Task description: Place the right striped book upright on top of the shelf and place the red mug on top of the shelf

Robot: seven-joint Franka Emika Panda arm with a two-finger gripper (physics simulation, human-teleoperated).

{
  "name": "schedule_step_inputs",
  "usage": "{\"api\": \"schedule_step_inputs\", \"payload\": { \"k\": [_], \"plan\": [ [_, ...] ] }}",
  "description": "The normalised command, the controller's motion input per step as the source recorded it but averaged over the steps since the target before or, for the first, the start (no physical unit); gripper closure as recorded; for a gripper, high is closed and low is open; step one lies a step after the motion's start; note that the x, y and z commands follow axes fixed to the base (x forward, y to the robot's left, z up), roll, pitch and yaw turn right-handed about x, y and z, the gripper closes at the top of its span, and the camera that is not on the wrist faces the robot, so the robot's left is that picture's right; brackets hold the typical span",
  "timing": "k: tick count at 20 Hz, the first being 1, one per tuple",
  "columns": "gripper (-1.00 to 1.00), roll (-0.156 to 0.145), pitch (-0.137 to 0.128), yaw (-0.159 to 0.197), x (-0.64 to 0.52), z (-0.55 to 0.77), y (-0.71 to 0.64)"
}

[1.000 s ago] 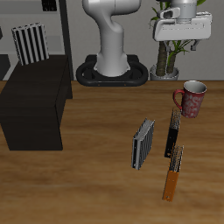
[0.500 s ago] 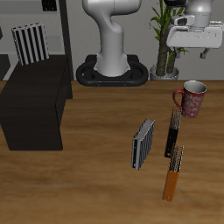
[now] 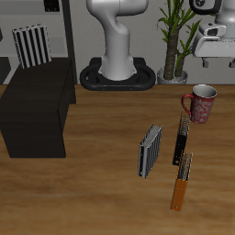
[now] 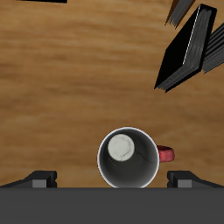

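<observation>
My jaws stand wide and empty, straddling the red mug upright on the counter below. It looks rigid, glossy, likely slippery; I'd pinch the rim wall away from the handle. The dark book stands near, clear of my descent.

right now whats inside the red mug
Nothing visible: the wrist view looks straight down into the red mug and shows only its dark inner wall and bare bottom. The gripper's body covers the rim's edge nearest it.
</observation>
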Motion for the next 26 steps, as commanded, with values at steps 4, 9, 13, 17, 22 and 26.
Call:
{"api": "schedule_step_inputs", "payload": {
  "k": [4,9,13,17,22,26],
  "plan": [
    [-1.00,-0.024,0.051,-0.023,0.02,-0.23,0.25],
    [-1.00,0.000,0.012,-0.040,-0.12,-0.16,0.16],
    [-1.00,0.011,-0.008,-0.003,-0.02,-0.09,0.09],
    [-1.00,0.017,-0.003,-0.041,0.07,-0.32,-0.15],
    [-1.00,0.043,0.021,-0.013,0.02,-0.20,-0.13],
    [-1.00,-0.004,0.020,0.000,0.01,-0.15,-0.05]
  ]
}}
